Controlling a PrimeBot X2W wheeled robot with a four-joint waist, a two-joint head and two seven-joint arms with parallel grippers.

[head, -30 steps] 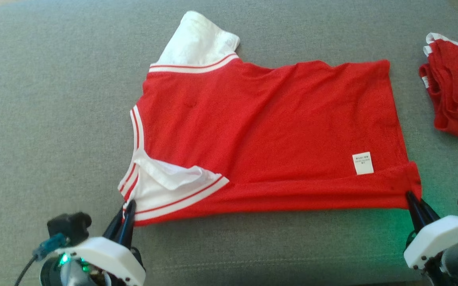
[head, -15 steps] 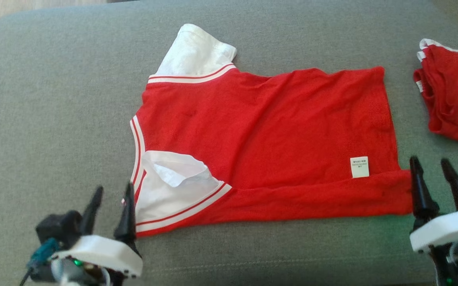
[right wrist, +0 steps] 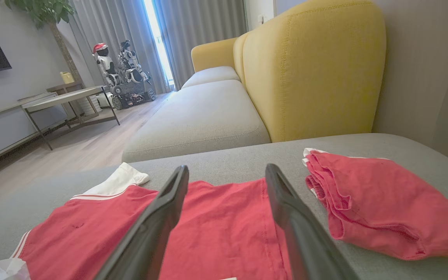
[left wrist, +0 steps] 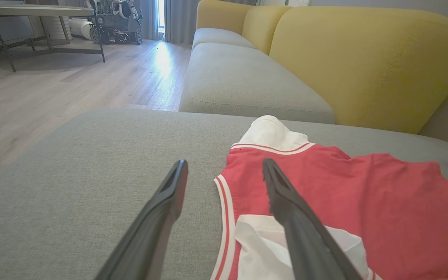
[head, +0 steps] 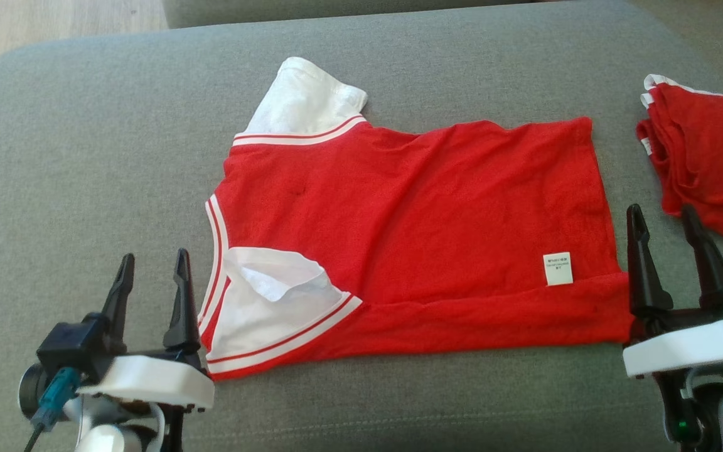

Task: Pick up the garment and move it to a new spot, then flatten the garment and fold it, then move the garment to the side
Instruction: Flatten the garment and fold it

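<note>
Across the broad grey fabric sofa cushion (head: 85, 157) the red short-sleeved shirt with white striped sleeves (head: 412, 213) lies spread nearly flat. Its long axis runs left to right in the head view, with the neck and sleeves toward the robot's left and the hem toward its right. A second, bunched red garment (head: 706, 157) sits well apart at the far right. The left hand (head: 153, 256) hovers just beside the near white sleeve (head: 273, 295), fingers spread and empty. The right hand (head: 661, 210) stands just off the near hem corner, fingers likewise apart and holding nothing. Each hand is nearer its own end of the near long edge, so a fold away from the robot would probably start there. A small white label (head: 557, 269) lies close to the right hand.
</note>
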